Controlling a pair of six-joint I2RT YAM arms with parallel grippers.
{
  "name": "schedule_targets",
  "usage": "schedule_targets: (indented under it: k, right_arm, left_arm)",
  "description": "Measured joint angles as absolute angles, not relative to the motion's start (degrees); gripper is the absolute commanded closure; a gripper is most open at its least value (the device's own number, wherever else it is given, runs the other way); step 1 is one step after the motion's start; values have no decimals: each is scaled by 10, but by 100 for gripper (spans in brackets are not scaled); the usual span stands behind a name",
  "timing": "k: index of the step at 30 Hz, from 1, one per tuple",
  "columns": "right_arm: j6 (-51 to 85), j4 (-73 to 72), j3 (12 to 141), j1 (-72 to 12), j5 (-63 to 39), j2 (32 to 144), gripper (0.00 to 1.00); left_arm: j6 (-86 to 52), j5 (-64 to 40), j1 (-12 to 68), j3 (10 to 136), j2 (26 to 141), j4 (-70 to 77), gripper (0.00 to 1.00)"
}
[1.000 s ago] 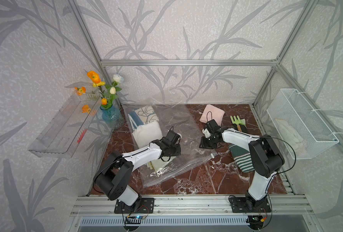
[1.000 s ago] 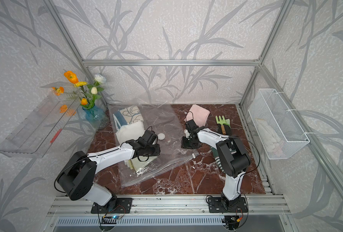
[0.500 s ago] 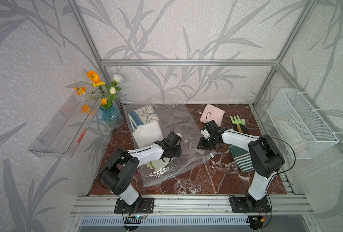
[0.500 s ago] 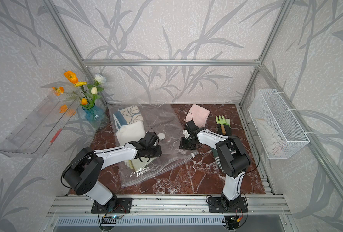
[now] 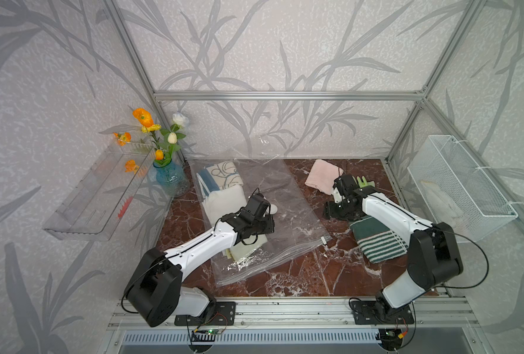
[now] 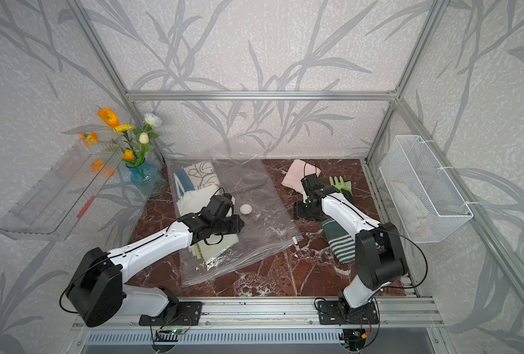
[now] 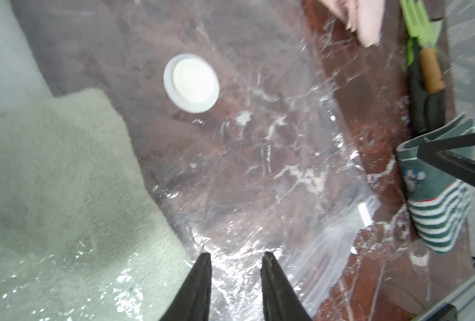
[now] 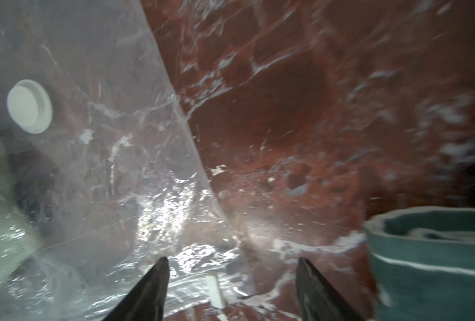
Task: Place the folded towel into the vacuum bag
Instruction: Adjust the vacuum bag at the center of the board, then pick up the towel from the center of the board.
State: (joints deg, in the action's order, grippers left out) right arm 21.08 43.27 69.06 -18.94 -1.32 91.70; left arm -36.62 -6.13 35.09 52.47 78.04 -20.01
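The vacuum bag [image 5: 288, 202] [image 6: 263, 233] lies flat on the marble table, its white valve [image 6: 245, 209] [image 7: 191, 82] facing up. A pale folded towel [image 5: 248, 248] [image 7: 50, 180] sits inside it under the shiny plastic, near the zip-seal edge [image 5: 273, 263]. My left gripper [image 5: 270, 225] [image 7: 236, 255] hovers low over the bag beside the towel, its jaws a little apart with only plastic showing between them. My right gripper [image 5: 329, 211] [image 8: 232, 261] is wide open at the bag's right edge, above the white zip slider [image 8: 214, 289], holding nothing.
A green striped towel [image 5: 377, 242] lies under my right arm. A pink cloth [image 5: 322, 176] and a green garden fork [image 5: 365, 182] lie behind it. White and patterned towels [image 5: 224, 196] are at the bag's back left, beside a flower vase [image 5: 170, 180]. A wire basket [image 5: 460, 190] hangs on the right wall.
My right gripper has opened wide and drawn slightly right, away from the bag's edge. The left gripper's jaws have parted a little; its arm has lifted a little.
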Motion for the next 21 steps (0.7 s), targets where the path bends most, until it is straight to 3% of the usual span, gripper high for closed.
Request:
schedule_targets:
  k: [7, 13, 16, 21]
  right_arm:
    - [210, 537, 635, -190, 172, 903, 8]
    - [207, 545, 616, -189, 216, 968, 18]
    - [205, 526, 620, -183, 214, 1009, 33]
    - [203, 510, 631, -171, 215, 1040, 84]
  left_arm:
    - [-371, -74, 359, 542, 771, -199, 66]
    - [-370, -87, 380, 553, 816, -197, 66]
    - [-370, -88, 391, 554, 827, -197, 66]
    - [-371, -88, 398, 554, 827, -197, 66]
